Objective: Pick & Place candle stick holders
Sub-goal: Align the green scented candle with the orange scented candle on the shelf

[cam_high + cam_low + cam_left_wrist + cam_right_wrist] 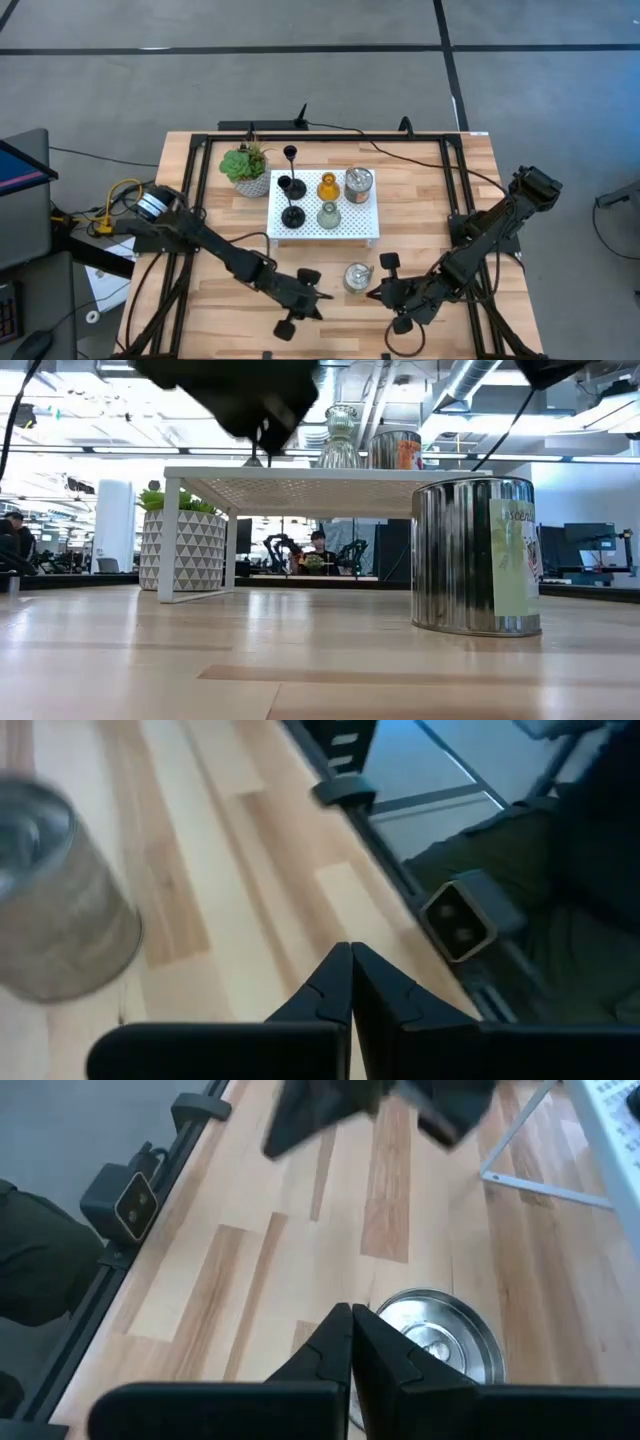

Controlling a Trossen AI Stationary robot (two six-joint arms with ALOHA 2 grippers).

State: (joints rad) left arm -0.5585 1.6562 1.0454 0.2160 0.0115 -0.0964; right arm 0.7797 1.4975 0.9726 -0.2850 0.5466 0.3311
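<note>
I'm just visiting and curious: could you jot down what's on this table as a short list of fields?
platform: white perforated platform mid-table
on platform: two black holders, amber holder, pale green holder, silvery cup
off platform: second silvery cup on the wood, nearer the arms
plant: potted plant beside platform
left end effector: shut, empty, left of that cup
right end effector: shut, empty, right of it

A shiny silver cup stands on the wooden table. Behind it is a white platform, with a potted plant beside it.
</note>
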